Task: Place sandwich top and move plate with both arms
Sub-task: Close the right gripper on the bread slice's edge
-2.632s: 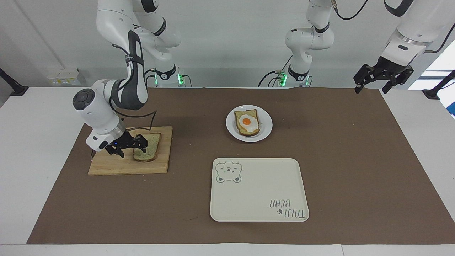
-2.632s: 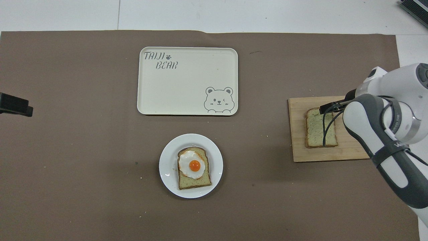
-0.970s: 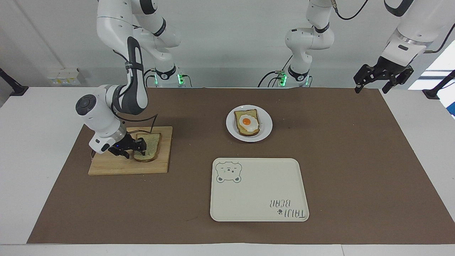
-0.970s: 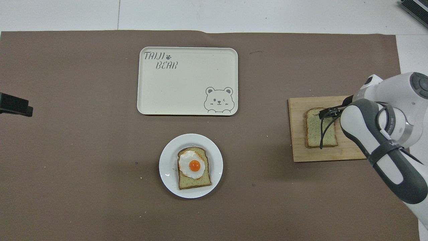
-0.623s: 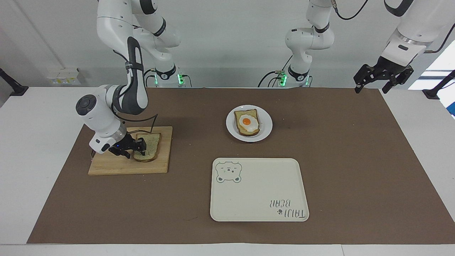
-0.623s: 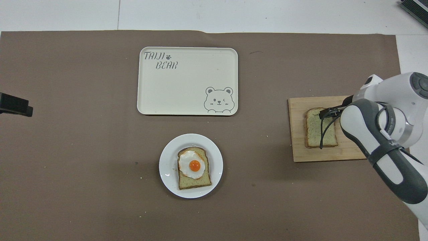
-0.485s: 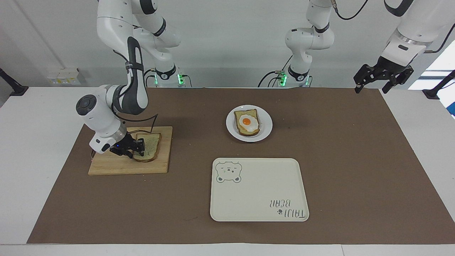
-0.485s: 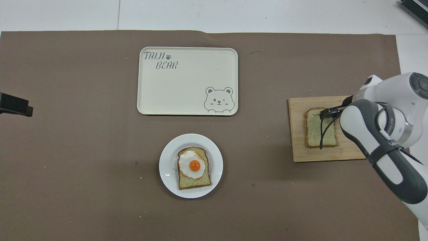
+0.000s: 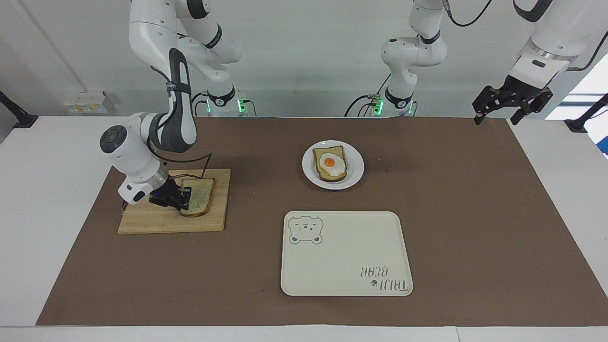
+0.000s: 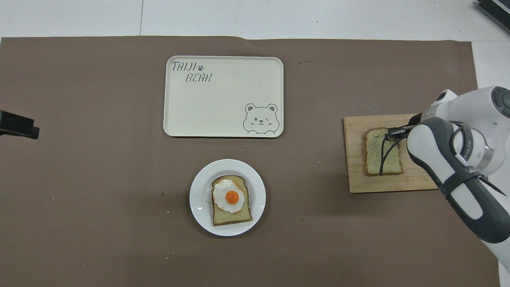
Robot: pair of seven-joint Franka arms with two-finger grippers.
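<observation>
The sandwich top [image 9: 202, 192] is a tan bread slice lying on a wooden cutting board [image 9: 156, 221] toward the right arm's end of the table. My right gripper [image 9: 184, 199] is low over the board and shut on the slice's edge; the overhead view shows it [image 10: 392, 133] at the slice [image 10: 376, 157]. The white plate [image 9: 356, 175] sits mid-table, nearer to the robots than the tray, and carries toast with a fried egg [image 9: 331, 164]. My left gripper [image 9: 496, 116] waits open and raised over the table's corner at the left arm's end.
A cream tray with a bear drawing [image 9: 346, 251] lies farther from the robots than the plate [image 10: 199, 207]. A brown mat [image 9: 451, 213] covers the table. The cutting board [image 10: 354, 175] lies near the mat's edge.
My right gripper has come down at the slice's edge and its fingers have closed on the slice. The left arm has not moved.
</observation>
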